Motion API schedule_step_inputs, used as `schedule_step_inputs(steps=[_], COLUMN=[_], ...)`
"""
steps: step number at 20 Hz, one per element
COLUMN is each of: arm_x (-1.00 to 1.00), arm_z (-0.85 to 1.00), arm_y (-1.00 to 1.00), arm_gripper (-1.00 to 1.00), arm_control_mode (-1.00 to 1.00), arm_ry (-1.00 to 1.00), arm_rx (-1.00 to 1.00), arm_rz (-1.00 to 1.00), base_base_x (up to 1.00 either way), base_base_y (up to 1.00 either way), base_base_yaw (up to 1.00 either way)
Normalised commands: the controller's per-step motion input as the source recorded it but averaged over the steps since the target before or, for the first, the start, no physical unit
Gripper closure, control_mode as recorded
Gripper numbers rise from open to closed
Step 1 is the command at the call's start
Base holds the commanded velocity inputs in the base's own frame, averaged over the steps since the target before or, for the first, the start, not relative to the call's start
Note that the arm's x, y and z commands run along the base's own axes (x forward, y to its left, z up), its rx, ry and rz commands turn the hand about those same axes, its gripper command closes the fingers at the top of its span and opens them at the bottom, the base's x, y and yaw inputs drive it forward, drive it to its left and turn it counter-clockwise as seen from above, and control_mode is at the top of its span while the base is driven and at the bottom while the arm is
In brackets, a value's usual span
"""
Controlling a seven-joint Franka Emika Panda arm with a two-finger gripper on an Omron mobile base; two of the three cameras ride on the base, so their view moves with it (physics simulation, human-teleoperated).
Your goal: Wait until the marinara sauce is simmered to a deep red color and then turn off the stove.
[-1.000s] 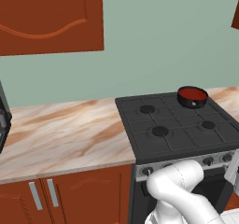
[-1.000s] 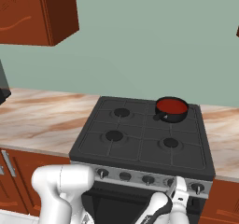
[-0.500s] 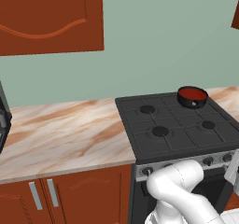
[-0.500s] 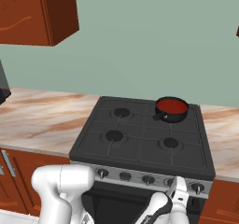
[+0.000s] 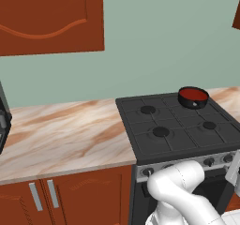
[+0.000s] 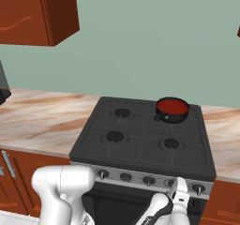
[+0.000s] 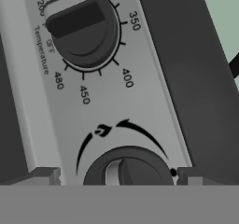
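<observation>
Here's the stove, black, set into the marble desk, and both base views count four burners under the dark grates. On the back burner farthest from the marble run sits a small black pan, and inside it the marinara sauce, a flat disc of deep red; from the right base view the same sauce reads bright red against the pan's dark rim, with a short handle stub poking toward the front.

The left base view shows what the right one cuts short: a long stretch of desk, two cabinet doors with silver handles below it, and a wide brown wall cabinet overhead. It also catches a few knobs on the silver front strip, partly hidden by the white arm. The right base view gives the strip more openly: five dark knobs in a row, and the gripper low in front of that strip, near the second knob from the far end.

Now the hand view, right up close, something neither base camera offers: two knobs. One, an oven dial, carries printed figures and the word "Temperature" around it. The other, a burner knob, sits at the bottom under a curved arrow mark, squarely between the two finger tips. The fingers stand spread wide, one on each side of that knob, apart from it.
</observation>
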Motion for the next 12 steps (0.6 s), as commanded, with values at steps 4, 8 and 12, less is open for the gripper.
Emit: schedule_step_inputs(steps=[4,8,12], arm_x=[0.0,0.0,0.0], arm_z=[0.0,0.0,0.0], arm_y=[0.0,0.0,0.0], arm_gripper=[-1.0,-1.0,-1.0], arm_control_mode=[-1.0,-1.0,-1.0], arm_ry=[0.0,0.0,0.0], arm_rx=[0.0,0.0,0.0], arm_rz=[0.0,0.0,0.0], base_base_x=[0.0,0.0,0.0], base_base_y=[0.0,0.0,0.0], base_base_yaw=[0.0,0.0,0.0])
